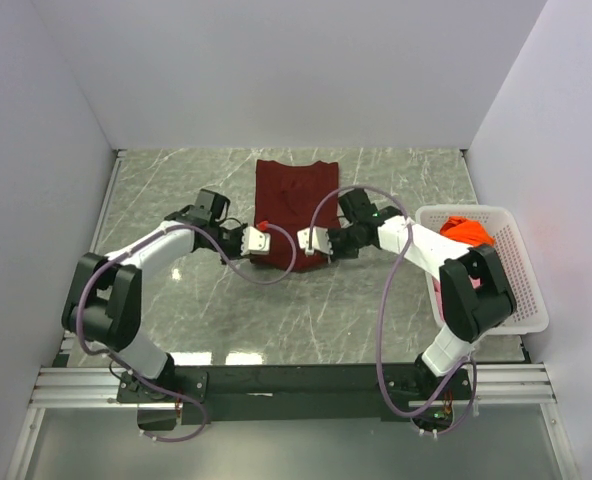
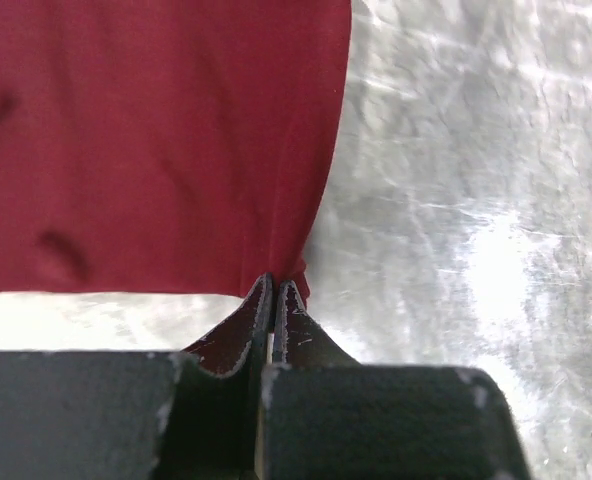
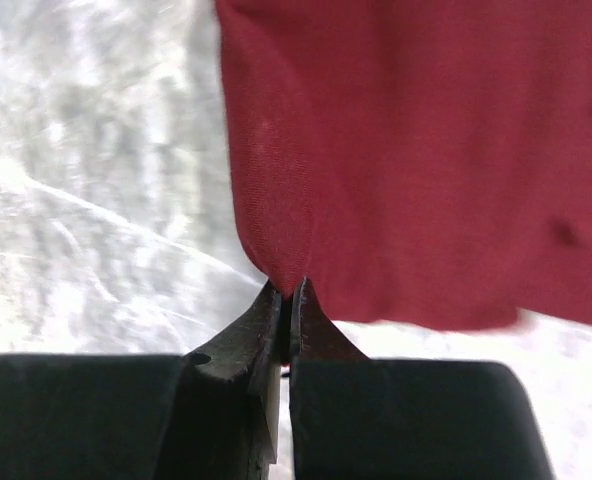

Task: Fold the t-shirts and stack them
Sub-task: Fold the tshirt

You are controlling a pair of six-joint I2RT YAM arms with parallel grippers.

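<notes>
A dark maroon-red t-shirt (image 1: 294,200) lies flat on the marble table, collar at the far end, hem toward me. My left gripper (image 1: 264,238) is shut on the hem's left corner. In the left wrist view the red cloth (image 2: 156,140) is pinched between the gripper's (image 2: 276,285) dark tips. My right gripper (image 1: 313,241) is shut on the hem's right corner, and the right wrist view shows the cloth (image 3: 426,150) bunched into its (image 3: 288,288) tips. An orange t-shirt (image 1: 466,231) lies crumpled in the basket. A pink t-shirt is partly in view in the basket.
A white perforated plastic basket (image 1: 521,290) stands at the right edge of the table, beside the right arm. Bare marble table (image 1: 176,180) lies left of the shirt, and white walls close three sides.
</notes>
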